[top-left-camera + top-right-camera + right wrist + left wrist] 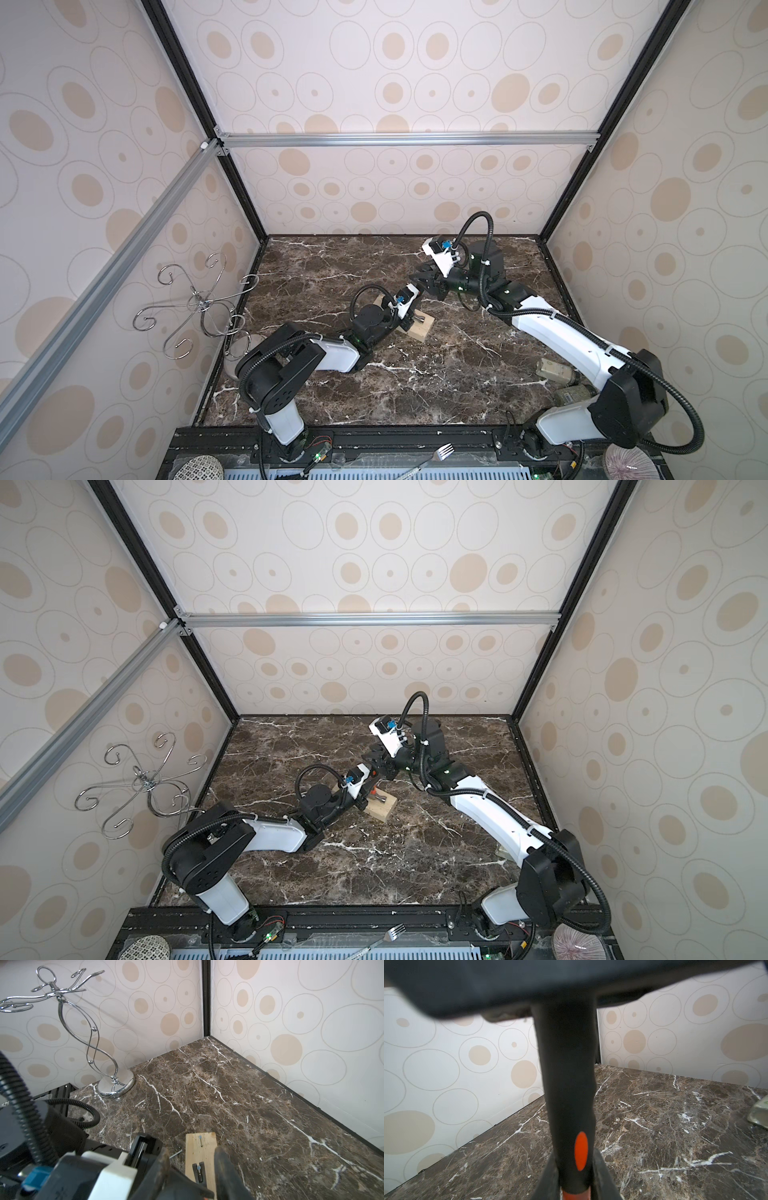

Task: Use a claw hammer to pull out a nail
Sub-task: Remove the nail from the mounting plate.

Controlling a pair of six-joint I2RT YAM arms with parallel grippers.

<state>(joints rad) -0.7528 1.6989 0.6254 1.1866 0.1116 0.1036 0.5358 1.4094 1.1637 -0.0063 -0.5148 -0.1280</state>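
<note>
The claw hammer (566, 1084) has a black handle with an orange oval, and my left gripper (574, 1180) is shut on it. In the right wrist view its forked claw (198, 1172) lies on a pale wood block (200, 1147) with a nail (199, 1167) in the slot. A second nail (200, 1138) is in the block's far end. My right gripper (192, 1150) is just above the left one, open, its fingers on either side of the handle's black end. Both top views show the block (419, 330) (380, 810) and the silver hammer head (380, 799).
A loose nail (175, 1153) lies on the marble beside the block. A chrome wire stand (199, 303) rises at the left wall. Two bottles (557, 370) lie under the right arm. A fork (440, 451) and a patterned bowl (199, 467) sit beyond the front rail.
</note>
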